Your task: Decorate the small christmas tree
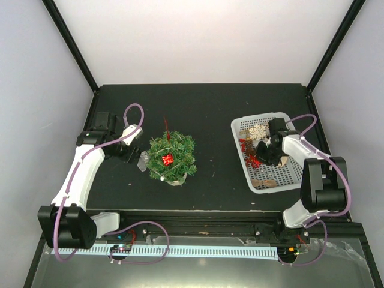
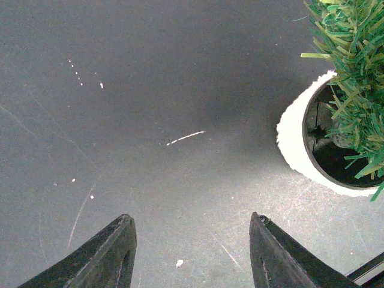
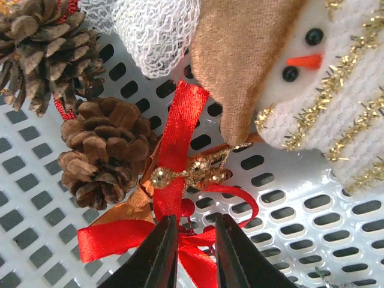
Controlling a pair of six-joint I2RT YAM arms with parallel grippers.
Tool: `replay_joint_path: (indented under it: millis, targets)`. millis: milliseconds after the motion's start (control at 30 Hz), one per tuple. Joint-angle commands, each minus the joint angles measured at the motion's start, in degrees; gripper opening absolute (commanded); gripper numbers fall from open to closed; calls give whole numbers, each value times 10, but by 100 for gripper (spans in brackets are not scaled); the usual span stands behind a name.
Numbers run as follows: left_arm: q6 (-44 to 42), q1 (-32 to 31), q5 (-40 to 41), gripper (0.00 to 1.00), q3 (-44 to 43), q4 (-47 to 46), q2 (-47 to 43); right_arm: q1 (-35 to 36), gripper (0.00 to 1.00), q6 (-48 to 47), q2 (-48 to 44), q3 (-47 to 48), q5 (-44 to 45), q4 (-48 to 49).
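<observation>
The small christmas tree (image 1: pixel 171 157) stands left of the table's middle, with a red ornament (image 1: pixel 167 159) hung on it. Its cream pot (image 2: pixel 294 144) and green needles (image 2: pixel 354 72) show at the right of the left wrist view. My left gripper (image 1: pixel 139 159) sits just left of the tree, low over the bare table, open and empty (image 2: pixel 192 217). My right gripper (image 1: pixel 267 155) is down in the white mesh basket (image 1: pixel 282 174). Its jaws (image 3: pixel 195 217) stand slightly apart astride the knot of a red ribbon bow (image 3: pixel 174 138).
In the basket lie two pine cones (image 3: pixel 102 150), a snowman ornament (image 3: pixel 324 78), a gold glitter piece (image 3: pixel 192 171), white netting (image 3: pixel 150 30) and a white snowflake (image 1: pixel 258 132). Black frame posts rise at the table's back corners.
</observation>
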State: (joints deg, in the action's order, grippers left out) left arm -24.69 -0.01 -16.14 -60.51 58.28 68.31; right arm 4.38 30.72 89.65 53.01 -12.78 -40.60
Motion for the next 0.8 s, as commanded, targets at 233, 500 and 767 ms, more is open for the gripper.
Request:
replay_joint_path:
  millis: [233,500,767]
  targets:
    - [3,-1,-11,53,-8,6,-3,1,43,9,15,18,2,21]
    - [3,-1,-15,53,-4,5,-4,1,48,11,32,18,7,36]
    - [2,-1,-15,53,3,5,-9,1,38,23,47,18,-5,63]
